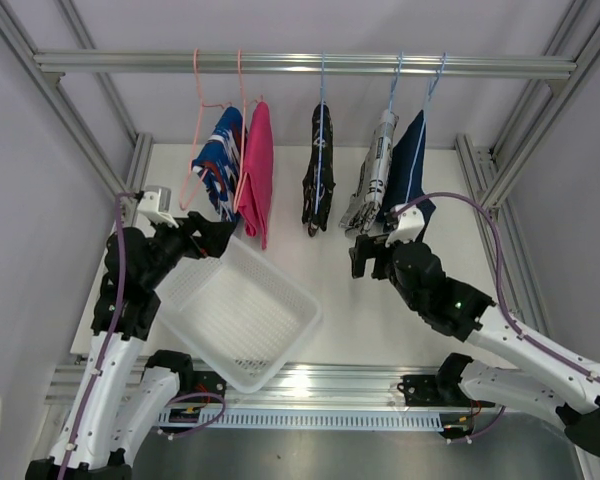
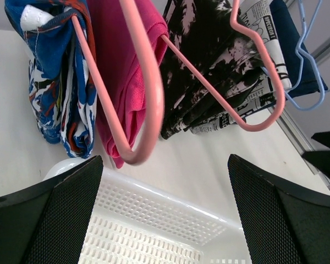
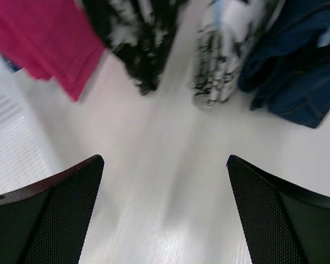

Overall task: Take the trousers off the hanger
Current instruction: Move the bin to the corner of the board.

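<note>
Five trousers hang on hangers from the rail [image 1: 300, 63]: blue patterned [image 1: 220, 160], pink [image 1: 257, 170], black with white pattern [image 1: 318, 170], white with black print [image 1: 372, 180] and dark denim [image 1: 408, 165]. My left gripper [image 1: 218, 238] is open and empty, just below the blue and pink pairs, above the basket's far corner. In the left wrist view [image 2: 164, 181] a pink hanger [image 2: 148, 99] hangs close before it, with the blue pair [image 2: 55, 82] and pink pair [image 2: 126, 60] behind. My right gripper [image 1: 365, 260] [image 3: 165, 170] is open and empty, below the white printed pair [image 3: 225, 55] and denim [image 3: 297, 66].
A white slotted basket [image 1: 235, 310] [image 2: 154, 220] sits on the table under the left gripper, turned at an angle. Aluminium frame posts stand at the left and right of the table. The right wrist view is blurred.
</note>
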Available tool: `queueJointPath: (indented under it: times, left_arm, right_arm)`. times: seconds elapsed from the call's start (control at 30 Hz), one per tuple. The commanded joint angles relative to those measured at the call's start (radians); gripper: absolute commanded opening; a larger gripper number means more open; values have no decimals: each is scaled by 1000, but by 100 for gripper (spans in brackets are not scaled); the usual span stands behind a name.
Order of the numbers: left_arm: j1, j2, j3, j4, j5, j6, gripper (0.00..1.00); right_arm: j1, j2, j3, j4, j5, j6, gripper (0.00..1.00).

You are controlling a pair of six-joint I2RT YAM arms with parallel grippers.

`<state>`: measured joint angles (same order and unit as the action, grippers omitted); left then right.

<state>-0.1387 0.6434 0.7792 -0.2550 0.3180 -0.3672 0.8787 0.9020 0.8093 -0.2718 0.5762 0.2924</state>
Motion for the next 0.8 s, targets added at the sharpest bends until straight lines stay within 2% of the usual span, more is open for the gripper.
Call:
queueJointPath:
  times: [0.0, 0.1, 0.23, 0.37, 0.47, 0.5, 0.77]
  left_arm:
    - [10, 22, 20, -1, 24, -9, 99]
    - [10, 4, 22, -18, -46, 2, 100]
    - [10, -33, 8, -24, -103, 8, 99]
    - [10, -36, 8, -21, -90, 10, 100]
    - [10, -36, 6, -23, -86, 8, 99]
    - [10, -36, 6, -24, -86, 10, 99]
    - [10, -37, 8, -23, -71, 10, 100]
  right_arm:
    - [31, -74, -18, 37, -198, -32, 99]
    - [75, -78, -16, -7, -231, 8, 99]
    - [161, -25, -22, -55, -159, 62, 100]
    - [238, 72, -58, 11, -177, 74, 99]
    - [267, 204, -35, 36, -164, 88, 100]
    - [285, 280, -22, 33, -141, 109, 99]
    - [479, 561, 142, -38, 112, 382, 99]
